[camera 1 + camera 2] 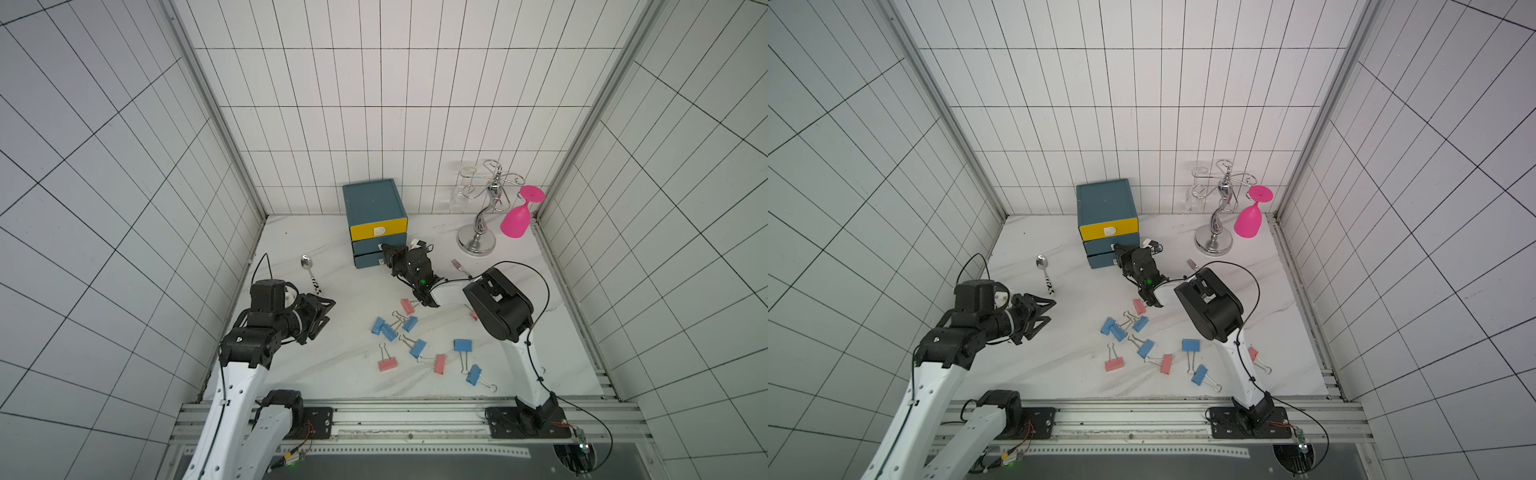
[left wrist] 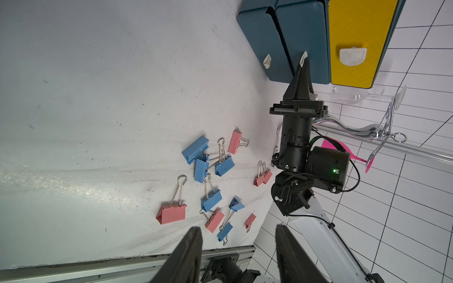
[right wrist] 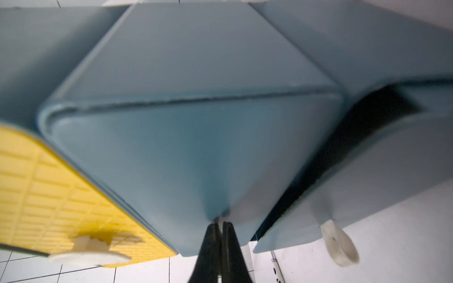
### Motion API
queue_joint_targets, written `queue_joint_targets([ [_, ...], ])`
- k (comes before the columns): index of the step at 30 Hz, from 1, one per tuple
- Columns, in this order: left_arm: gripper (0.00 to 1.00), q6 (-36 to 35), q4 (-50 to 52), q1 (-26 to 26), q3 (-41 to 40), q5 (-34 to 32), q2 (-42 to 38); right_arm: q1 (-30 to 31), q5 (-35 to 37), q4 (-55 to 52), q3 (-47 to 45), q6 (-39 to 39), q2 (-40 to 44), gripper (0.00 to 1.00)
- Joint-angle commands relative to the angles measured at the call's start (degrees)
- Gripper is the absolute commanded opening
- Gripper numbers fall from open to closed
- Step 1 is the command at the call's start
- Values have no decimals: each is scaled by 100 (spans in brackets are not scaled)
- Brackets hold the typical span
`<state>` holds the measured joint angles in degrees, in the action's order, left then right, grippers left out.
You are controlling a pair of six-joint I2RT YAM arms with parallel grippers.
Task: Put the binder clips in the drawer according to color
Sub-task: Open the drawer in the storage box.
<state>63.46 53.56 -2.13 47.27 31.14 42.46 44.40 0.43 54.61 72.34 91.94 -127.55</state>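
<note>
The handle point(image 2: 304, 55) of the middle drawer point(image 2: 308, 31) is pinched by the right gripper point(image 2: 304, 61).
The jaws are closed tight on it, at the front of the teal drawer box point(image 1: 374, 203). The left gripper point(image 1: 330, 309) is held about half open and empty above the table point(image 1: 316, 370). The binder clips point(image 1: 417, 348), blue and pink, are scattered on the table before the box.

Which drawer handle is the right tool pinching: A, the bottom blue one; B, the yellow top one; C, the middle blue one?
C: in the left wrist view the right tool is shut on the white handle of the middle drawer, between the yellow drawer and the bottom drawer.
</note>
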Motion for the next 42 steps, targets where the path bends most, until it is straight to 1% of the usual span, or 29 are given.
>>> queue_joint_targets([
  [1,52,1,10,33,-6,-19,-156,100,28,108,-370,-4,316,0],
  [7,52,26,59,29,20,-3,-263,350,98,343,-1104,12,790,0],
  [10,50,26,127,35,26,71,-342,430,21,410,-1345,-35,975,0],
  [17,50,87,363,29,44,103,-658,619,135,541,-1863,0,1269,0],
  [25,51,96,667,30,55,112,-979,800,334,475,-2054,-79,1491,0],
  [34,51,149,770,29,4,156,-1167,887,517,420,-2397,-49,1646,0],
  [35,51,149,770,29,-5,156,-1170,891,498,410,-2399,-37,1648,7],
  [38,51,157,757,29,-23,165,-1176,878,419,266,-2400,24,1652,36],
  [39,51,158,744,30,-25,165,-1170,882,406,183,-2416,50,1675,43],
  [40,51,166,731,29,-26,165,-1166,878,397,93,-2441,64,1718,49],
  [42,51,167,711,29,-22,156,-1149,885,392,-64,-2519,70,1837,54],
])
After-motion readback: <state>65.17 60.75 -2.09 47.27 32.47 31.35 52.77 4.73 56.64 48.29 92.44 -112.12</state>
